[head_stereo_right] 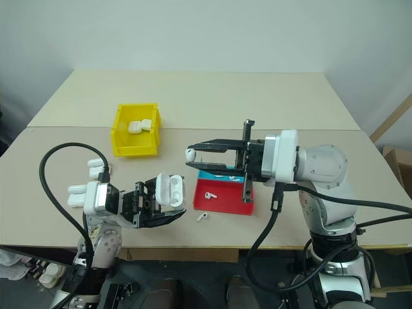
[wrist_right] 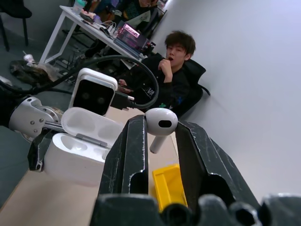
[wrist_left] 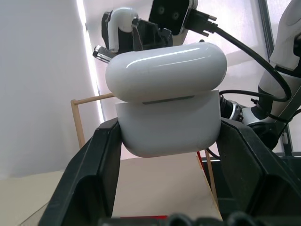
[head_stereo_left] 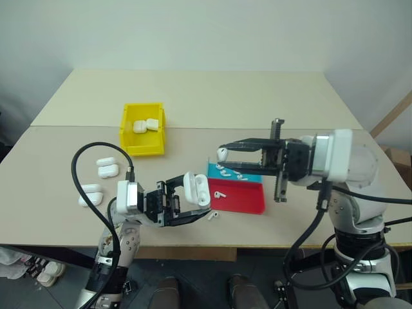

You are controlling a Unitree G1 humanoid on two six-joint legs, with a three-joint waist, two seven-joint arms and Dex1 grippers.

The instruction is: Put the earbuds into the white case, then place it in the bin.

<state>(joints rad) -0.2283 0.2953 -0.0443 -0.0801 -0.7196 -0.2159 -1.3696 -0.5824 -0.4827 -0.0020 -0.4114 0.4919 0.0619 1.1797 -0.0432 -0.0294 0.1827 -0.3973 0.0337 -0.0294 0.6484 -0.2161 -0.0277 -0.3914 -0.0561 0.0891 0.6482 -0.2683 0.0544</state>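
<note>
The white case sits pinched between the two black fingers of the left gripper, raised above the table's near edge, just on the robot's-left side of the red-and-blue tray. Its hinged lid stands open, tipped back, so the mouth faces up and toward the right gripper; its long axis runs across the fingers that clamp its lower body.

The right gripper hangs above the tray's far left corner, pointing level toward the robot's left. Its fingers are nearly together, nipping one earbud at the tips, round head uppermost and stem hanging down between the fingers.

More earbuds lie in the tray's blue part, one on the red part, and one on the table just beside the tray's near left corner. The yellow bin stands beyond and left of the tray, with cases in it. Two spare cases lie left of the tray.
</note>
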